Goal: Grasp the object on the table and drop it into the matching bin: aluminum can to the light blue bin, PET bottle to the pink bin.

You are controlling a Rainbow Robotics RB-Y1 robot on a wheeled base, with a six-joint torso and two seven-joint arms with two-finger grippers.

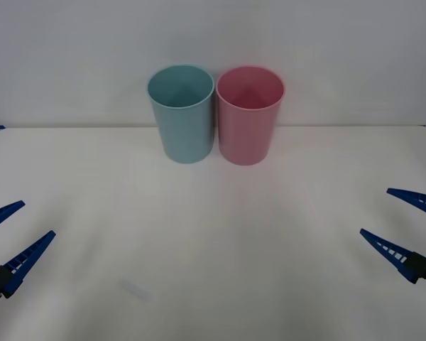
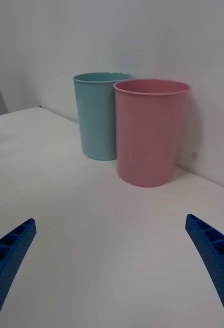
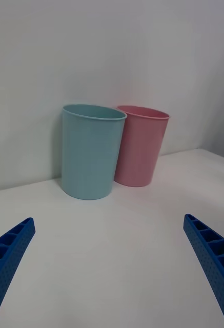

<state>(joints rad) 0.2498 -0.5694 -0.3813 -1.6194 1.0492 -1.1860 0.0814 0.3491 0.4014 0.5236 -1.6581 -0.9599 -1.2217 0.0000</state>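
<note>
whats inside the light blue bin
From the front view, the light blue bin shows only bare inner wall; its rim hides the bottom, so anything lying there can't be seen.

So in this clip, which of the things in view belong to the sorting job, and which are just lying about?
Part of the job:
- light blue bin, upright at the back of the table
- pink bin, beside it on its right
- left hand, open, raised at the table's left edge
- right hand, open, raised at the right edge

Just lying about:
- a faint smudge on the tabletop
</note>
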